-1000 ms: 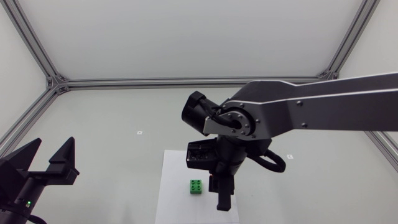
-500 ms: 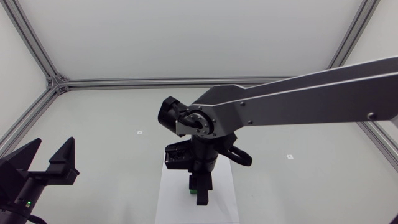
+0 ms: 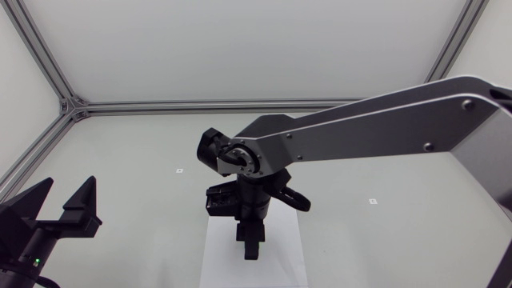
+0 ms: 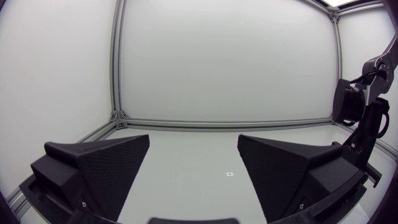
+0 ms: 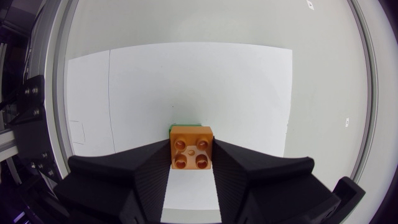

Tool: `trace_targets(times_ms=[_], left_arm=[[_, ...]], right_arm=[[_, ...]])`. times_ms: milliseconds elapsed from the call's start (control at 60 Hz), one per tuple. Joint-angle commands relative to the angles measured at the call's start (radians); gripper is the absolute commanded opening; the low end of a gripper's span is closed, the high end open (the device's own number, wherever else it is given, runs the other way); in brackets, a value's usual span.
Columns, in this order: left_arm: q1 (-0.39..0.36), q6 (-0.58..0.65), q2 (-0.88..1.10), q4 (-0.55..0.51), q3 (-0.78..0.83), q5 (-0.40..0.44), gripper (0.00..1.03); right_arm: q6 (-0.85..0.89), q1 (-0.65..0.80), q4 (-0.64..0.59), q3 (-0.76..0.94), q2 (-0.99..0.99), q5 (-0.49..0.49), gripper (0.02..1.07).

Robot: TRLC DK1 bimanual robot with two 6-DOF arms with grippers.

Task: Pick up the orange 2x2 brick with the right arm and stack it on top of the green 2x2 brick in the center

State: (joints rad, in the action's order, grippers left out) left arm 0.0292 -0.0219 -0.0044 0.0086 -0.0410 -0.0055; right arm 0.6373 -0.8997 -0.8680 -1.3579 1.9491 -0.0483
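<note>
Plain pale grey tabletop (image 3: 144,144), with one white sheet (image 3: 220,256) lying at about 6 o'clock in the head view, and that's where all the action is. The right arm (image 3: 360,136) comes in from 3 o'clock and reaches past the middle. Its wrist is bent so the right claw (image 3: 251,244) points straight down over the sheet. From above you can't see either brick because the claw covers them.

The right wrist view is the useful one. The claw is clamped on the orange brick (image 5: 191,148), one finger on each side, studs facing the camera. Just a thin strip of the green brick (image 5: 189,125) peeks out past the orange one's far edge, so orange sits pretty much right over green. Can't tell if they're touching yet or if the studs have engaged.

My take on doing this step right: that green sliver suggests a tiny offset, so I'd nudge toward it until the edges line up. Hold the brick level and press straight down, no twisting. Only let go once it's seated, and open gently so the stack doesn't get dragged sideways.

Left claw (image 3: 66,192) is parked way off at 8 o'clock, fingers spread wide, nothing in it.
</note>
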Motion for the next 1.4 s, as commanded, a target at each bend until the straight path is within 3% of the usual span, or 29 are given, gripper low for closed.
trace_targets(times_ms=[0,1383], left_arm=[[0.001,0.013,-0.008,-0.015,0.041,0.004,0.99],[0.001,0.013,-0.008,-0.013,0.041,0.004,0.99]], right_arm=[[0.012,0.007,-0.009,-0.007,0.024,-0.001,0.33],[-0.028,0.004,-0.032,0.022,0.031,0.018,0.32]])
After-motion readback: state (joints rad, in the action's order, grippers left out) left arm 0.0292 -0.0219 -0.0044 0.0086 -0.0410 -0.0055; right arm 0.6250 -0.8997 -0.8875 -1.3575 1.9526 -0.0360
